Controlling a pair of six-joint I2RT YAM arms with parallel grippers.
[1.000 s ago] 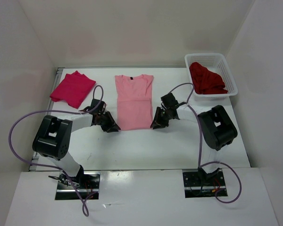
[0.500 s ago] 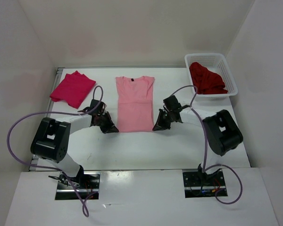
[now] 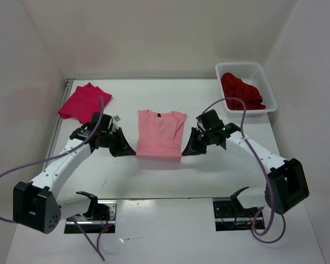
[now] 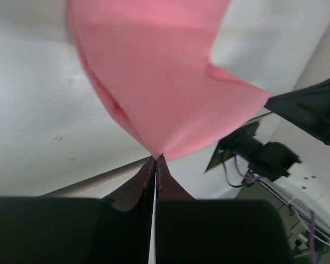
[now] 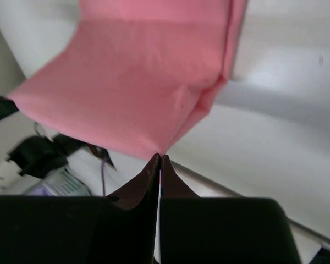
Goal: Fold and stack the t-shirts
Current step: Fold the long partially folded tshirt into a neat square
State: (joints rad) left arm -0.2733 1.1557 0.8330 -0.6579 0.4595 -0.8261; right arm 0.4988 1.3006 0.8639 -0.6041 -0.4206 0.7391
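Hem-lift on the pink t-shirt (image 3: pixel 159 135), which lies mid-worktop (image 3: pixel 154 179) with its collar to the far side. The left hand (image 3: pixel 131 152) and the right hand (image 3: pixel 185 152) each pinch a near corner, closed tight on the cloth with the hem raised off the surface. Both wrist views show the fabric spreading away from the closed tips. The crimson t-shirt (image 3: pixel 83 103), folded by the look of it, sits at the far left. The dark red t-shirt (image 3: pixel 241 92) lies crumpled in the white basket (image 3: pixel 246 65) at the far right, not yet folded.

The step in hand appears to be the bottom-to-top fold. To do it well, both hands should probably travel together toward the collar at equal height and pace. They would need to hold the hem stretched so that no sag or crease forms, then lay it down square with the shoulders before letting go. Uneven travel would skew the fold, and too much pull could drag the whole shirt off its spot.
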